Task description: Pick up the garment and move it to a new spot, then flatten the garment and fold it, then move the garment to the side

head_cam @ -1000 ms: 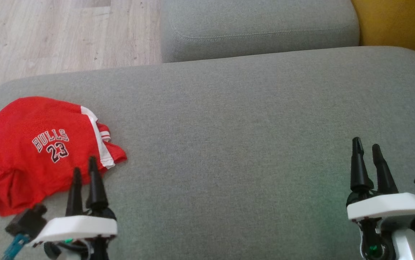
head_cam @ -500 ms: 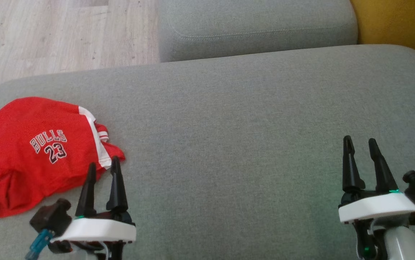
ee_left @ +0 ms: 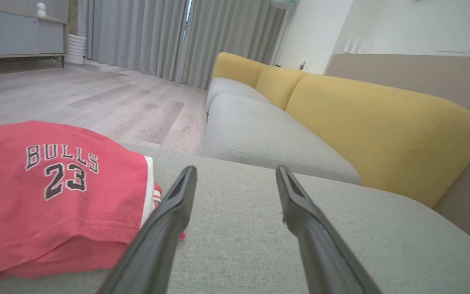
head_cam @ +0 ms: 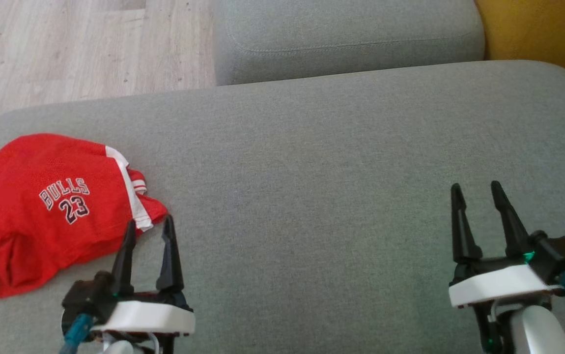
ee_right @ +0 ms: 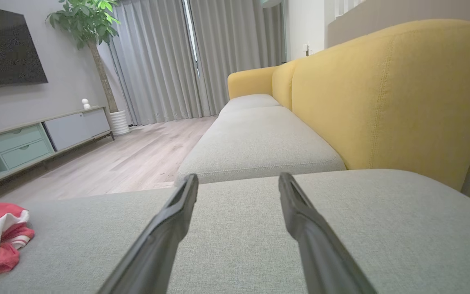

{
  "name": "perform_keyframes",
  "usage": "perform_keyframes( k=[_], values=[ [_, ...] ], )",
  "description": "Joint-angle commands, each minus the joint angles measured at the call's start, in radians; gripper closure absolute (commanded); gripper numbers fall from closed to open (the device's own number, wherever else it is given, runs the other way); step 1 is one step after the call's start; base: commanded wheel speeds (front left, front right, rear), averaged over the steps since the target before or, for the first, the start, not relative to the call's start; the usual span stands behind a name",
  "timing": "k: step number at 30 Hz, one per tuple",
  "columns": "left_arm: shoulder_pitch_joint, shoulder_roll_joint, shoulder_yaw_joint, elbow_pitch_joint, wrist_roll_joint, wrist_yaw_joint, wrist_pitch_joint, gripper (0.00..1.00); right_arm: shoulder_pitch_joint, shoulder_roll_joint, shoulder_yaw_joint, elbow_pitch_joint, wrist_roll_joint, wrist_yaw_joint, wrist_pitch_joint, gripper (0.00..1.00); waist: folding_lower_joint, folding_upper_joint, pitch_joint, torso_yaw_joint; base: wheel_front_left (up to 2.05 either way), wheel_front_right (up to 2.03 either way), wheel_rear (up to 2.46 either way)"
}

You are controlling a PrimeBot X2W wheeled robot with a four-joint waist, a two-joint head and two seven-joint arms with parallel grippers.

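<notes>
A crumpled red garment is seen at the left edge of the sofa cushion; left hand and right hand are spread, empty; nearly all is judged left.

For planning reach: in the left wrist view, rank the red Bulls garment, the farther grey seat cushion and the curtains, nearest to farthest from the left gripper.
1. Red Bulls garment, lower left, close by.
2. Grey seat cushion, ahead.
3. Curtains, far back.
</notes>
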Motion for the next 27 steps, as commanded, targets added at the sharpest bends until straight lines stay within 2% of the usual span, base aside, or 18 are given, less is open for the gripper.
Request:
perform_keyframes(
  k=[1,10,13,18,21,24,27],
  values=[
    [-0.034,0.006,0.018,-0.032,0.035,0.004,-0.018,0.0,-0.051,-0.008,0.027,-0.042,-0.039,-0.001,-0.018,0.0,0.0,0.0,-0.001,-0.001,0.0,0.0,0.0],
    [-0.033,0.007,-0.006,-0.026,0.156,0.016,-0.044,0.0,-0.053,-0.008,0.058,-0.047,-0.173,-0.001,-0.044,0.0,0.0,0.0,-0.001,-0.005,0.0,0.0,0.0],
    [-0.037,0.014,-0.028,-0.013,0.239,0.033,-0.056,0.0,-0.055,-0.008,0.07,-0.058,-0.231,-0.001,-0.056,0.0,0.0,0.0,0.0,-0.006,0.0,0.0,0.0],
    [-0.041,0.015,-0.044,-0.016,0.299,0.045,-0.071,0.0,-0.057,-0.009,0.078,-0.072,-0.295,-0.001,-0.071,0.0,0.0,0.0,0.001,-0.008,0.0,0.0,0.0],
    [-0.039,0.012,-0.034,-0.029,0.284,0.04,-0.08,0.0,-0.054,-0.009,0.085,-0.079,-0.293,-0.001,-0.08,0.0,0.0,0.0,0.001,-0.008,0.0,0.0,0.0],
    [-0.031,0.009,-0.013,-0.042,0.234,0.013,-0.089,0.0,-0.05,-0.009,0.088,-0.08,-0.26,-0.001,-0.089,0.0,0.0,0.0,0.0,-0.008,0.0,0.0,0.0],
    [-0.023,0.008,0.017,-0.041,0.152,0.0,-0.089,0.0,-0.041,-0.009,0.083,-0.059,-0.143,-0.001,-0.089,0.0,0.0,0.0,-0.002,-0.007,0.0,0.0,0.0]
  ],
)
